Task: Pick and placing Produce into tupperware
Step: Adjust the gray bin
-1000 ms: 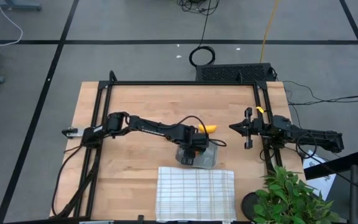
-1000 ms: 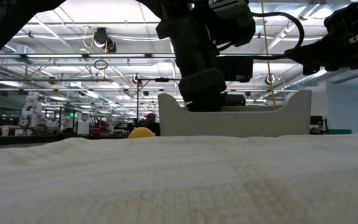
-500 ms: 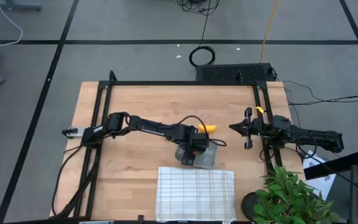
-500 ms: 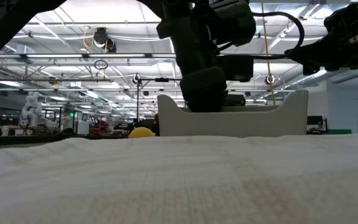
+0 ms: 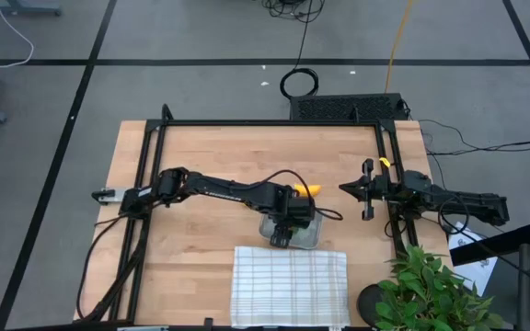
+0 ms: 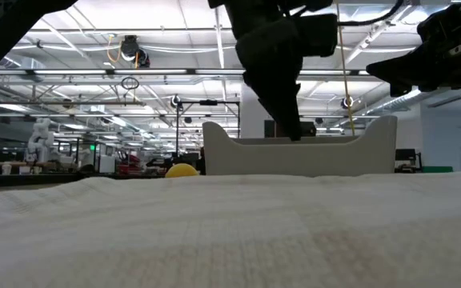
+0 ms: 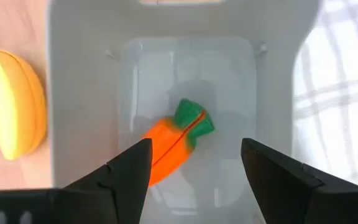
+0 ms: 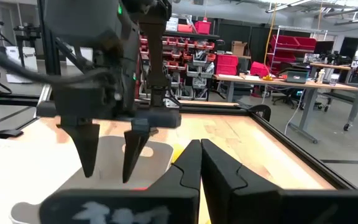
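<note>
Left gripper (image 7: pixel 192 163) hung above the tupperware (image 7: pixel 79 112) with its fingers spread wide and nothing between them, and over the last second it had lifted: in the low view the dark wrist that had sat down inside the container stood higher, only the fingertips at rim level. That meant the drop was made. The carrot (image 7: pixel 178 142) lay loose on the tupperware floor, orange body slanted, green top pointing toward the checked cloth (image 5: pixel 290 285) side. One piece of produce looked delivered, two judged still to go. The banana (image 7: pixel 14 102) rested on the wood just outside the tupperware wall, a smooth, curved, matte yellow toy. A small rounded yellow thing, probably the lemon (image 6: pixel 182 170), showed beyond the tupperware in the low view. The container read as cloudy grey plastic, shallow, rounded at the corners, slick inside. Right gripper (image 5: pixel 346 189) waited well away from the tupperware at the table's edge, clenched on nothing
</note>
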Robot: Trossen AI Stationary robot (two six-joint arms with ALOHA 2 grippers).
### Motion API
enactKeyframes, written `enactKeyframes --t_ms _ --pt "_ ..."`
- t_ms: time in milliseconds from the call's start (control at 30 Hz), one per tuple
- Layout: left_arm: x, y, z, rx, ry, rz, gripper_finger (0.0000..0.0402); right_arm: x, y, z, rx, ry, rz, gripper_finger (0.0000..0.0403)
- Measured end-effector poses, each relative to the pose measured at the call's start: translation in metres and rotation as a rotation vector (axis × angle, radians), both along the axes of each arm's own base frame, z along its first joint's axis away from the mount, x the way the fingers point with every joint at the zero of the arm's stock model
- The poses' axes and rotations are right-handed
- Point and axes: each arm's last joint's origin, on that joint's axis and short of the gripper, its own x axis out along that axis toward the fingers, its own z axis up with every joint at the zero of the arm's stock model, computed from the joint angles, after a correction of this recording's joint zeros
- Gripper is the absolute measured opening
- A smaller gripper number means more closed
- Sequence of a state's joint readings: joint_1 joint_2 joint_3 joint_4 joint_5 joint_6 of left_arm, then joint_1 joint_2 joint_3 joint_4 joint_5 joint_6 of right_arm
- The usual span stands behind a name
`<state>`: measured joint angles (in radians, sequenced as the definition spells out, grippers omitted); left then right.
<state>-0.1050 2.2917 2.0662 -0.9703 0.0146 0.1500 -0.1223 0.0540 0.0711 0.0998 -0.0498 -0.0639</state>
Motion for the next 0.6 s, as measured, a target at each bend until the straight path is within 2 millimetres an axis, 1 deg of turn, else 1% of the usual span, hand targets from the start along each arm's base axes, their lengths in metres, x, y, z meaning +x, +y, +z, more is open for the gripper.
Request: enactKeyframes --t_ms 133,233,333,567,600 --pt "-0.0002 -0.0003 0.0058 0.057 -0.007 0.013 0.0249 0.0 0.0 -0.0005 0.022 0.004 0.001 0.0" --pt "0.0002 0.0008 0.0068 0.092 -0.013 0.013 0.0227 0.0 0.0 -0.0007 0.026 0.006 0.001 0.0" --pt "0.0003 0.0021 0.0069 0.115 -0.015 0.012 0.0179 0.0 0.0 -0.0007 0.026 0.006 0.001 0.0" --pt "0.0003 0.0025 0.0068 0.126 -0.014 -0.014 0.0031 0.0 0.0 -0.0007 0.026 0.005 0.002 0.0" --pt "0.0003 0.0025 0.0068 0.127 -0.015 -0.015 0.0016 0.0 0.0 -0.0007 0.026 0.006 0.002 0.0"
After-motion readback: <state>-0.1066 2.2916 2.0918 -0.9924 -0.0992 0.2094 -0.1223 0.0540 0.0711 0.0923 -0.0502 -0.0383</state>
